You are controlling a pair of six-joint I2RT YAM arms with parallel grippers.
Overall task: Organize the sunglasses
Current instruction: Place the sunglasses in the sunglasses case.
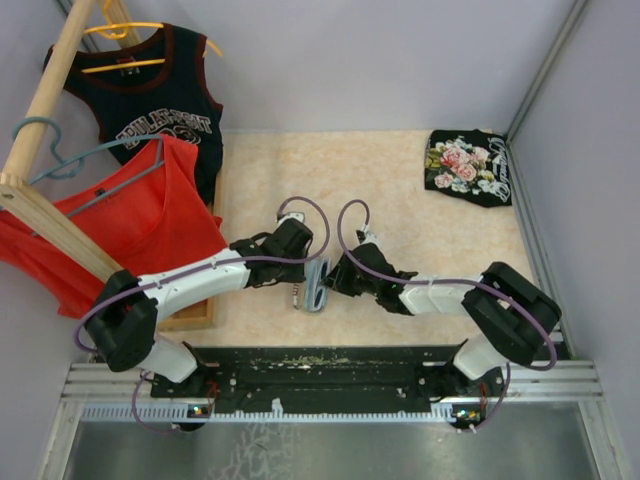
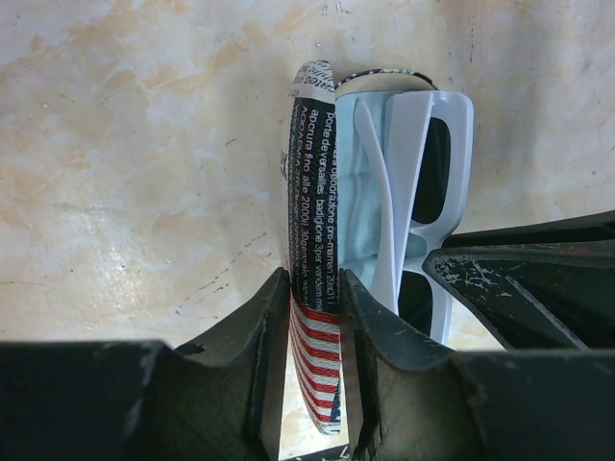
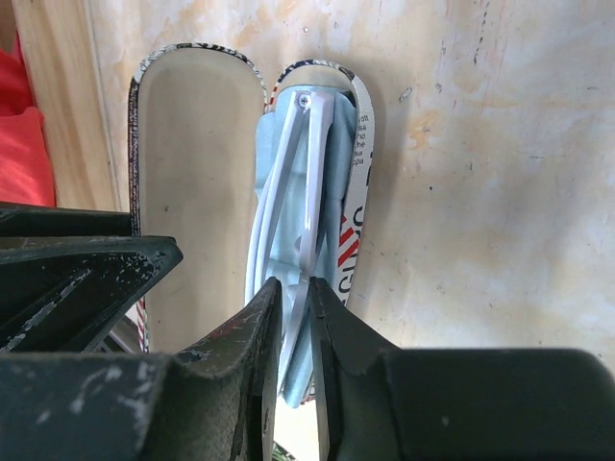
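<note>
The flag-print case lies open on the table, between both grippers in the top view. The white sunglasses sit folded in its base half on the light-blue cloth; their thin white arms show in the right wrist view. My left gripper is shut on the edge of the case's lid, which stands upright. My right gripper is opening at the sunglasses' frame. The lid's beige inside faces the sunglasses.
A wooden rack at the left holds a red top and a black jersey; its wooden base lies close to the case. A black floral garment lies at the back right. Walls enclose the table.
</note>
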